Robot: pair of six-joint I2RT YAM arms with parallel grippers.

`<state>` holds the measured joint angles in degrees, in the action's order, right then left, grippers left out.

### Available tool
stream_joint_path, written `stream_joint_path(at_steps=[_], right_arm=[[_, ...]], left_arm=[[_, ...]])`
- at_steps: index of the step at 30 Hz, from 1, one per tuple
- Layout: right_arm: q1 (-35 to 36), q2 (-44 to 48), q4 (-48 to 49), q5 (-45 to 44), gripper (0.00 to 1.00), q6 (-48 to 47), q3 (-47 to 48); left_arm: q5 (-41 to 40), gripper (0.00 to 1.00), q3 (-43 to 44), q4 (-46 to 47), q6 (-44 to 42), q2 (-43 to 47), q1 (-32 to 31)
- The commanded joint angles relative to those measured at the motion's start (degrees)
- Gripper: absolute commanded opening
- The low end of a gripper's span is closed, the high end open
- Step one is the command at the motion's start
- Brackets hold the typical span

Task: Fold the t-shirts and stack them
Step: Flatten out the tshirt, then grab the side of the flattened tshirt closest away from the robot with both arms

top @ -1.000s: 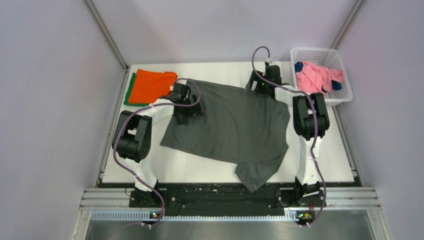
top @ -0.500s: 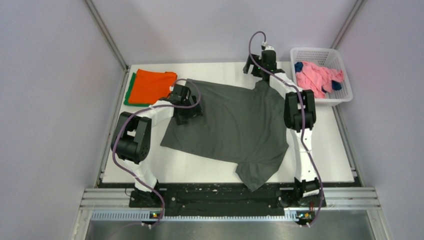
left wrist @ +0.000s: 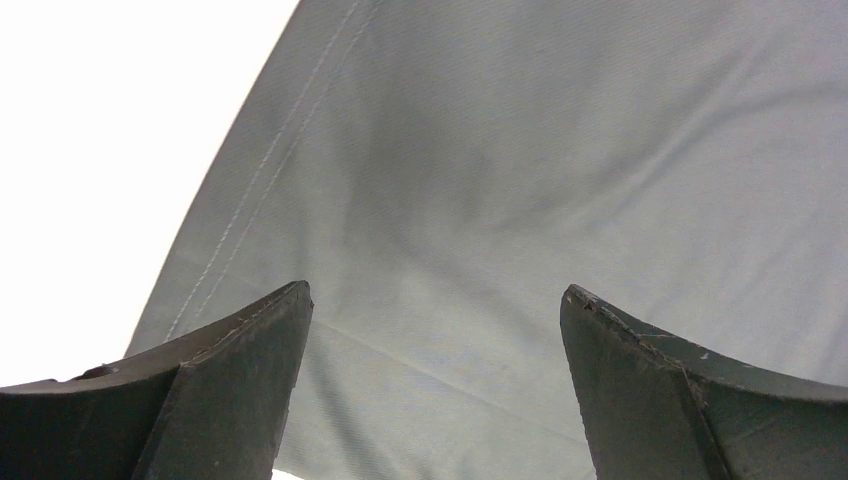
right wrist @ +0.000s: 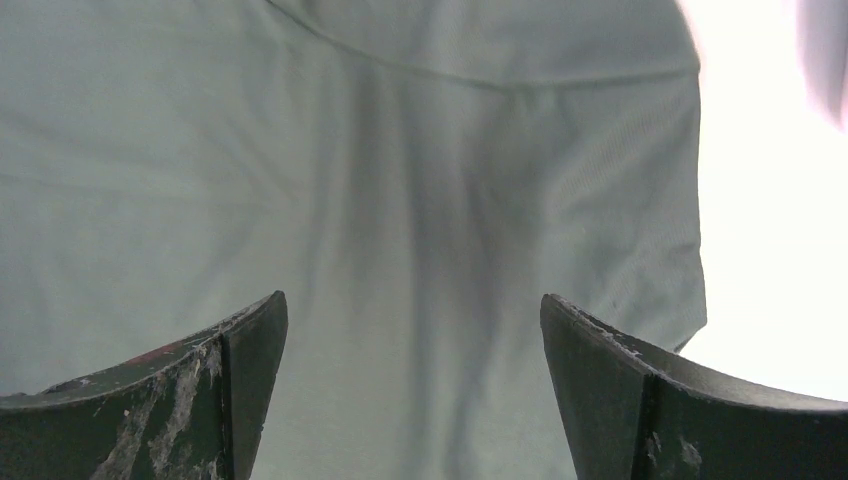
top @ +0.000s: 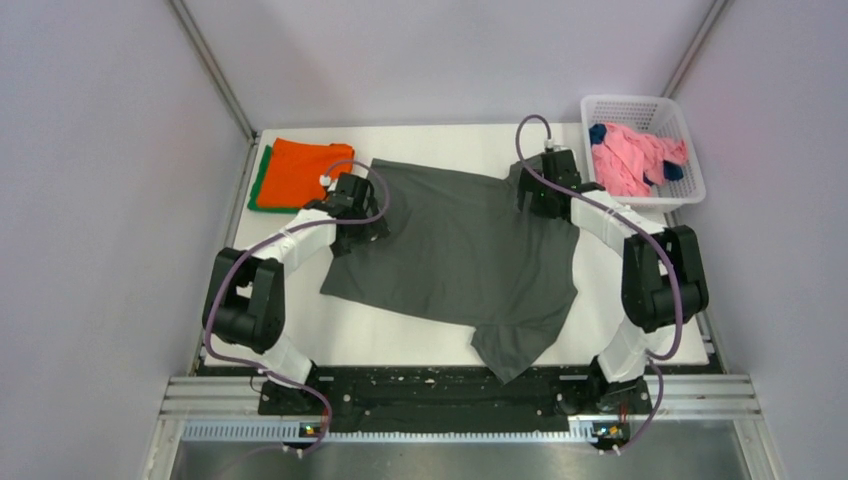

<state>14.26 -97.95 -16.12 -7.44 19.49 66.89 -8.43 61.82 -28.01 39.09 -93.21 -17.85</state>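
The grey tee (top: 460, 250) lies spread across the middle of the tabletop (top: 400, 338), one end reaching the near edge. The left tool (left wrist: 436, 300) and right tool (right wrist: 413, 305) gape wide over it, gripping nothing (an orange tee (top: 300, 172) sits folded far left)

You are working in a robotics lab cell, not a home. The white desk (top: 300, 335) is boxed in by plain pale panel walls (top: 100, 200) that meet at bare metal frame posts (top: 210, 65). Along its near edge runs an aluminium rail (top: 715, 392) carrying a black base plate (top: 420, 388), and 2 machines are bolted there: the left arm (top: 260, 290) and the right arm (top: 655, 270), each trailing a loose purple-grey cable (top: 683, 315). The only household things are a dark olive-grey t-shirt (top: 470, 250), folded orange and green clothes and a white lattice basket (top: 690, 190) of pink and navy clothes.
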Motion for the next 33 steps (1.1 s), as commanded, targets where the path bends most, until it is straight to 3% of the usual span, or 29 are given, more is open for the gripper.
stream_joint_path(at_steps=[1, 10, 12, 19, 25, 29, 33], right_arm=[[0.46, -5.03, -3.02, -2.33, 0.95, -1.45, 1.59], [0.08, -20.84, -6.49, -1.58, 0.95, -3.28, 16.81], [-0.19, -24.66, -7.48, 1.79, 0.95, -5.0, 20.42], [-0.91, -32.81, -12.65, 0.38, 0.96, -6.41, 34.23], [-0.67, -21.33, -13.14, -1.33, 0.97, -7.03, 30.63], [2.26, -6.42, -11.66, -4.33, 0.99, -5.97, 16.72], [8.17, 6.33, -12.16, 0.27, 0.99, -3.39, 1.46]], left_arm=[[-1.72, 0.99, -2.38, -1.24, 0.8, -1.03, -0.17], [-1.56, 0.99, -6.2, -0.72, 2.73, -2.2, -0.17], [-1.34, 0.99, -7.79, -0.67, 3.37, -1.19, -0.32], [-2.6, 0.99, -10.28, -1.53, 5.79, 5.15, -0.96], [-5.99, 0.99, -8.63, -5.38, 7.53, 13.41, -1.09], [-8.29, 0.99, -13.35, -7.26, 10.18, 21.57, -1.05], [-9.03, 0.99, -18.97, -9.78, 11.76, 28.39, -1.05]])
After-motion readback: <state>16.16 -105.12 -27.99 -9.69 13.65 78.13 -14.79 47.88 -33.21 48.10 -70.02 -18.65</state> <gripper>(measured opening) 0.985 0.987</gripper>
